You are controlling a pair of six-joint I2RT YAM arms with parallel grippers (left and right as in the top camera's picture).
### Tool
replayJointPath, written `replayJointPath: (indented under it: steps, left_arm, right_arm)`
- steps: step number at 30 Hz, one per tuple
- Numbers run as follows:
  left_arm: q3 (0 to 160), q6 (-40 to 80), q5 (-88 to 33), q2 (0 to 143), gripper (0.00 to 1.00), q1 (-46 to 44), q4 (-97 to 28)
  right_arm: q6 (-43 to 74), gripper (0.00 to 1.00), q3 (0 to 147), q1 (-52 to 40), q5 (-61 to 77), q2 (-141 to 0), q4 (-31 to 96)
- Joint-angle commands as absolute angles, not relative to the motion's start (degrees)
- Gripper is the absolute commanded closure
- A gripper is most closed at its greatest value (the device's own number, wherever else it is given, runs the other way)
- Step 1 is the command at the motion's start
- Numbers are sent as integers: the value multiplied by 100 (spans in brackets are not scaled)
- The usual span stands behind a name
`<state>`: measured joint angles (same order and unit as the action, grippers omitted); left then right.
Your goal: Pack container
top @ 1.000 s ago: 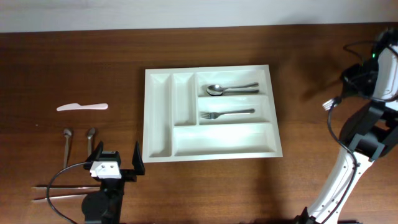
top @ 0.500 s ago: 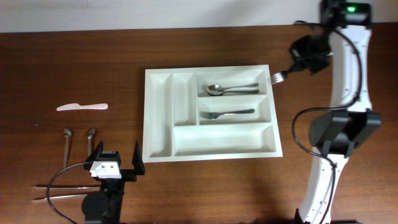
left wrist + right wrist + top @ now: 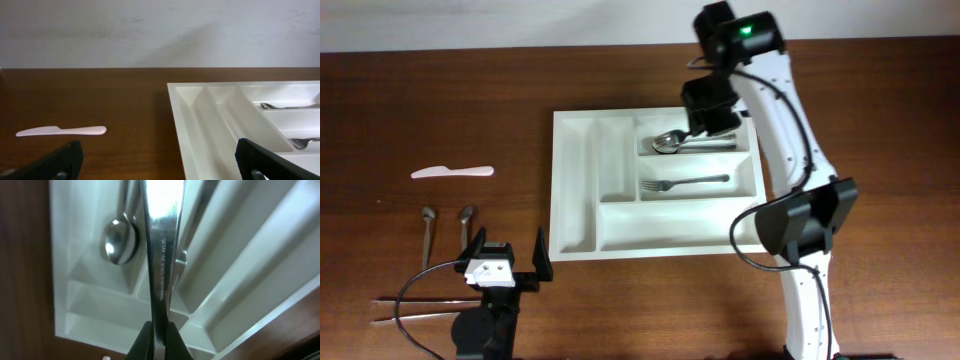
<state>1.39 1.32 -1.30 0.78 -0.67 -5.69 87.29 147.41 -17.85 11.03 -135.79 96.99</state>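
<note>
- Container [image 3: 576, 190] is being presented flat at the middle of the table [image 3: 900, 120], long side running left to right, so that every compartment is being offered open to a reach from above.
- Cutlery is apparently being sorted by kind. Spoons [image 3: 692, 143] are being housed in the far wide compartment and a fork [image 3: 685, 183] in the middle wide one, handles to the right. The near wide compartment and the two narrow ones at the left are being left bare.
- A steel utensil [image 3: 160, 255] is being carried above the far wide compartment by the right gripper [image 3: 712, 118], probably so that it can be laid beside the fork in the middle wide one. Its working end is being hidden from both views, so it cannot be told whether it is touching the spoons.
- The right gripper's jaws are being pressed almost fully together on that handle, which is being pinched between the fingertips [image 3: 140, 347].
- The left gripper [image 3: 507, 250] is being held at its widest, with nothing gripped or touched. It is being parked near and to the left of the container, apparently in waiting.
- Unpacked pieces are being left well to the left of the container: a white knife [image 3: 452, 172] farthest, two loose spoons [image 3: 428, 225] nearer, and thin sticks [image 3: 415, 305] nearest, partly covered by the left arm.
</note>
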Motion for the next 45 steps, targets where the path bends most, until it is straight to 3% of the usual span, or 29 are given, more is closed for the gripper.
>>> replayJointPath:
  steps: [1, 13, 15, 18, 23, 28, 33, 38, 45]
  left_arm:
    - [97, 183, -113, 34, 1, -36, -552]
    - [97, 183, -113, 34, 1, -36, -552]
    - [97, 185, -113, 34, 1, -36, -552]
    - [97, 183, -113, 34, 1, -36, -552]
    - [97, 185, -115, 34, 1, -36, -552]
    - [97, 185, -113, 34, 1, -36, -552]
    - [97, 185, -113, 34, 1, -36, -552]
    - [97, 183, -113, 34, 1, -36, -552]
    - [97, 185, -113, 34, 1, -36, -552]
  right_arm:
    - [9360, 95, 14390, -1994, 832, -13450, 9734]
    - [9504, 93, 13179, -1966, 716, -13450, 9640]
    - [9504, 90, 13137, -1944, 644, -13450, 9644]
    - [9504, 76, 13135, -1905, 526, -13450, 9598]
    - [9502, 62, 13135, -1815, 467, -13450, 9546]
    - [9292, 53, 13146, -1575, 220, -13450, 9498]
    - [7762, 45, 13533, -766, -30, -13447, 9489]
    - [5406, 2, 14219, 40, -27, -13447, 9371]
    - [2895, 1, 15019, 965, 541, -13262, 9736]
